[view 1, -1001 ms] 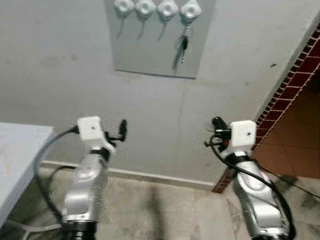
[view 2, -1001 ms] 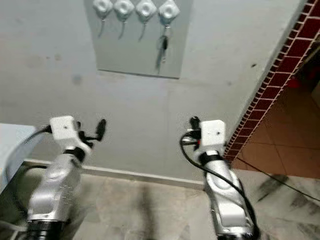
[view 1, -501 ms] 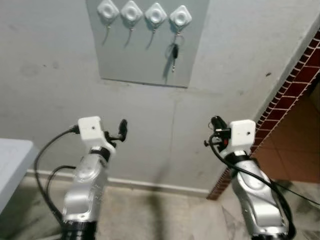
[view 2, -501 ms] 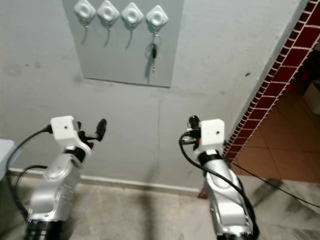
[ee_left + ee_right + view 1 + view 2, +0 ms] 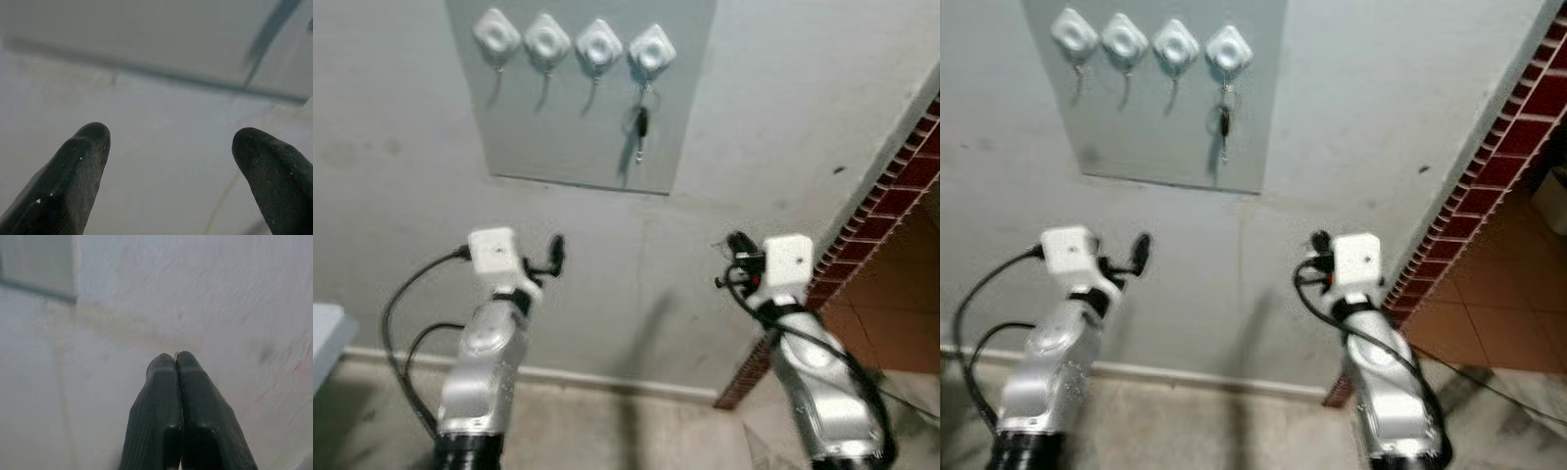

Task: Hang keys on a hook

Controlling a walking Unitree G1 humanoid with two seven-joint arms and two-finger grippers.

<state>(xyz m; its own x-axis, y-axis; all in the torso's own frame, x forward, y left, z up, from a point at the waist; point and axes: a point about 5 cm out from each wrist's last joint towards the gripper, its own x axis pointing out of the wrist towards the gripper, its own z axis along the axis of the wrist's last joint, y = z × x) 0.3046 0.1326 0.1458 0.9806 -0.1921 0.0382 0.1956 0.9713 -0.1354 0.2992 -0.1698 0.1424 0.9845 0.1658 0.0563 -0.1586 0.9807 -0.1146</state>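
A grey panel [image 5: 578,137] on the wall carries a row of white diamond-shaped hooks. A dark key on a ring [image 5: 640,129] hangs from the rightmost hook [image 5: 652,49]; the other hooks [image 5: 546,41] are bare. My left gripper [image 5: 555,252] is raised well below the panel, and in the left wrist view its fingers [image 5: 88,147] stand apart with only wall between them. My right gripper [image 5: 736,243] is held up a little higher, below and to the right of the key. Its fingertips [image 5: 168,363] are pressed together, facing the wall.
A red tiled wall edge [image 5: 891,191] runs diagonally on the right, with terracotta floor [image 5: 901,328] beyond it. A grey table corner [image 5: 323,333] shows at the far left. A pale skirting [image 5: 607,380] meets the grey floor below the wall.
The camera has moved: the panel and key sit lower and further left in the picture, and the table has slid almost out of view. Both arms keep the same pose.
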